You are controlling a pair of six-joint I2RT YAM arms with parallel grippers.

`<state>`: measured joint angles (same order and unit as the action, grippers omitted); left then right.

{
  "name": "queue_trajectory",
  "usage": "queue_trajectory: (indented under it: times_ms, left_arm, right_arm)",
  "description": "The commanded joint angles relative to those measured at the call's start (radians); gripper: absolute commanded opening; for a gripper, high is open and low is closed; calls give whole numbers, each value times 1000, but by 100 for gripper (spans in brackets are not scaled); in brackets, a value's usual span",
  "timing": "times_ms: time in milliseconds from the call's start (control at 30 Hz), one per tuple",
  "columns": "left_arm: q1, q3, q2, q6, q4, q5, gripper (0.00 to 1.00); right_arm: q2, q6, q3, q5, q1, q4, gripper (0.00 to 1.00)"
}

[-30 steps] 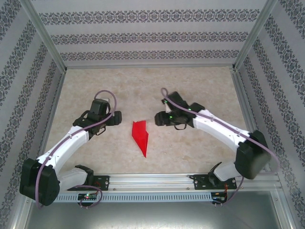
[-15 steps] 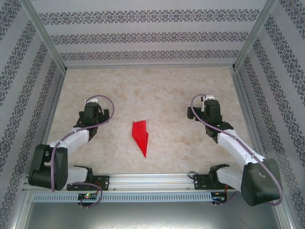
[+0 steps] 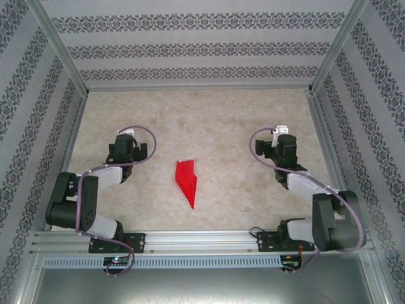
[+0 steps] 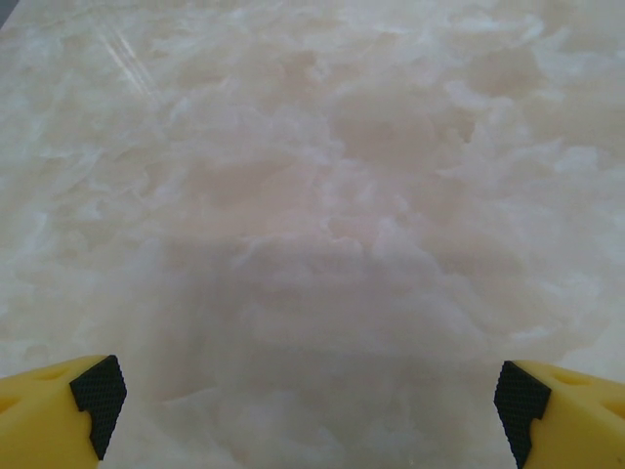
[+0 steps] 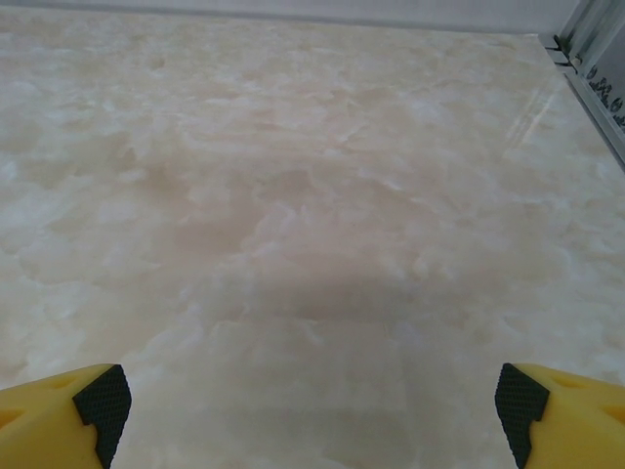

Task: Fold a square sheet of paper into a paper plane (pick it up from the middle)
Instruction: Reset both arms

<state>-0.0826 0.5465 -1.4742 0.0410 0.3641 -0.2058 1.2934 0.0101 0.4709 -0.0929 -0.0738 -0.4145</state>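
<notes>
Both arms have pulled back to the frame's sides, left gripper (image 4: 311, 396) and right gripper (image 5: 312, 396) wide apart and empty, paper plane (image 3: 187, 180) alone at centre, so folding looks finished.

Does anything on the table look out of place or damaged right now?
Nothing stands out. The paper plane lies flat mid-table, looks intact, nose toward the arm bases. The left gripper and right gripper are open over bare table, apart from it.
</notes>
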Motion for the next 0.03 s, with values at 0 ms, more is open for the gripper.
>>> queue_trajectory:
  times_ms: [0]
  left_arm:
    - [13, 20, 4, -25, 57, 27, 100]
  right_arm:
    - [10, -22, -5, 47, 11, -91, 98]
